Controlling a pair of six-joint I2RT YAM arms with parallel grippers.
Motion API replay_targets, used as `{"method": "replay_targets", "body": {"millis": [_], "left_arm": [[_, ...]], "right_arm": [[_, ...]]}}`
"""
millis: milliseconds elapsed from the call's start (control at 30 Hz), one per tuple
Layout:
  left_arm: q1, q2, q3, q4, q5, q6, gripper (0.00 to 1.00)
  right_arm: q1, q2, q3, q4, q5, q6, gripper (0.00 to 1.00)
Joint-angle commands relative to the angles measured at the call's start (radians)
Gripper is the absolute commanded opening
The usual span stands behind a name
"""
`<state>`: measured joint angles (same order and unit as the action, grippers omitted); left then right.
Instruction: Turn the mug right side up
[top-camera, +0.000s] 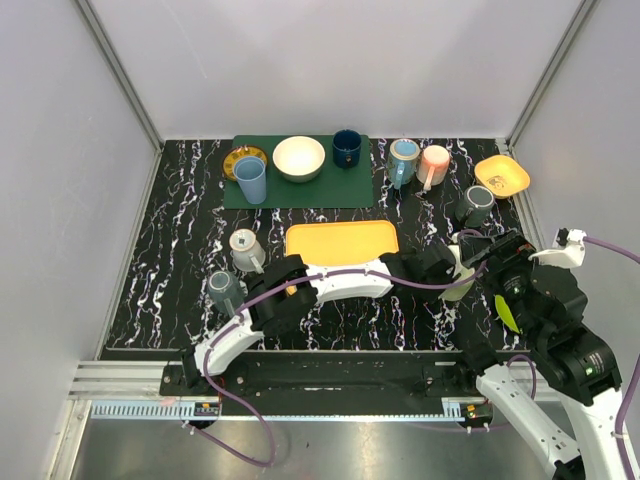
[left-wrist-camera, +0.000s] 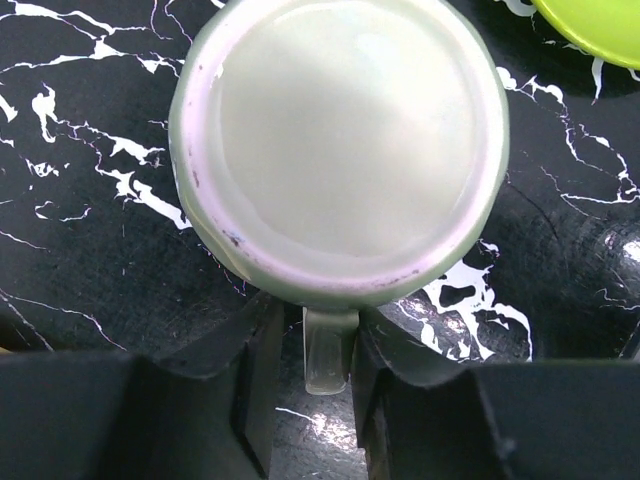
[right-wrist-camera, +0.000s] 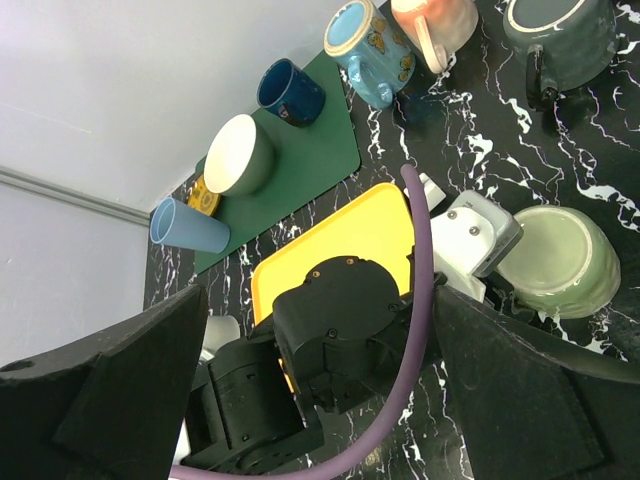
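Note:
A pale green mug (left-wrist-camera: 340, 140) stands upside down on the black marble table, base up, and it also shows in the top view (top-camera: 462, 284) and the right wrist view (right-wrist-camera: 560, 262). Its handle (left-wrist-camera: 330, 350) points at my left gripper (left-wrist-camera: 320, 335) and sits between the open fingers. The right finger (left-wrist-camera: 385, 350) touches the handle and the left finger (left-wrist-camera: 255, 360) stands a little apart. My left arm reaches across to the right side of the table (top-camera: 445, 270). My right gripper (right-wrist-camera: 320, 300) is wide open and empty, held above the left wrist (top-camera: 497, 252).
A yellow tray (top-camera: 342, 240) lies just left of the mug. A lime green item (top-camera: 507, 312) lies to its right. Grey (top-camera: 475, 205), pink (top-camera: 434, 163) and blue (top-camera: 403, 162) mugs and an orange bowl (top-camera: 502, 175) stand behind. A green mat (top-camera: 300, 190) holds dishes; two mugs (top-camera: 245, 250) sit at left.

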<state>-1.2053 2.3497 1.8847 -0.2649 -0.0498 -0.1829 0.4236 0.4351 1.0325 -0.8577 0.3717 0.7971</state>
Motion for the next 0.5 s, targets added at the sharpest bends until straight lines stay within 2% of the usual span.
{"method": "replay_targets", "body": {"millis": [0,33,67,167,467], "left_arm": [[-0.002,-0.033,0.014,0.021,0.004,0.014,0.32],[0.000,-0.036,0.013,0.021,0.004,0.014,0.33],[-0.002,-0.041,0.011,0.021,0.002,0.014,0.42],[0.000,-0.049,0.010,0.015,-0.002,0.013,0.56],[0.000,-0.067,0.014,0.019,-0.001,0.036,0.55]], "right_arm": [[0.003,0.002,-0.012,0.037,-0.017,-0.004,1.00],[0.003,0.001,-0.015,0.037,-0.016,-0.006,1.00],[0.003,-0.004,-0.017,0.036,-0.016,-0.004,1.00],[0.003,-0.010,-0.020,0.032,-0.014,-0.004,1.00],[0.003,-0.021,-0.017,0.026,-0.011,-0.006,1.00]]}}
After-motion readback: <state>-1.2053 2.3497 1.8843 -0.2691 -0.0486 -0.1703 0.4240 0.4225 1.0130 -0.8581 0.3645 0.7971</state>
